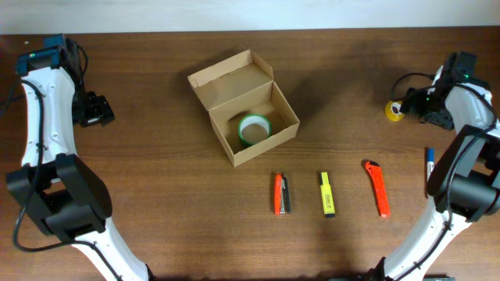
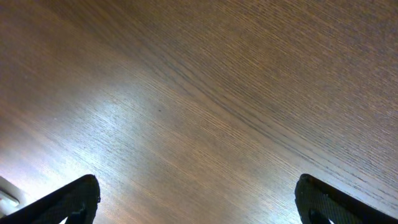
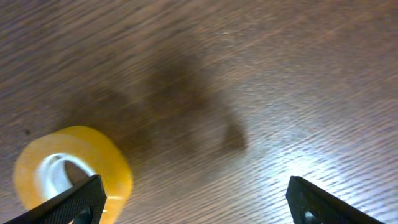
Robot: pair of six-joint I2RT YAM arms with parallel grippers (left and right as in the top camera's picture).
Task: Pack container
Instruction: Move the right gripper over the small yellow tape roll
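The brown cardboard box (image 1: 258,123) stands open at the table's middle, its flap lid (image 1: 231,79) tilted back. A green tape roll (image 1: 254,129) lies inside it. A yellow tape roll (image 1: 395,112) (image 3: 68,171) sits at the far right, just left of my right gripper (image 1: 426,105) (image 3: 196,202), which is open with its left finger beside the roll. My left gripper (image 1: 98,111) (image 2: 196,202) is open and empty over bare wood at the far left.
In a row in front of the box lie an orange and a dark marker (image 1: 281,193), a yellow highlighter (image 1: 327,193) and an orange utility knife (image 1: 377,187). A blue pen (image 1: 430,165) lies at the right edge.
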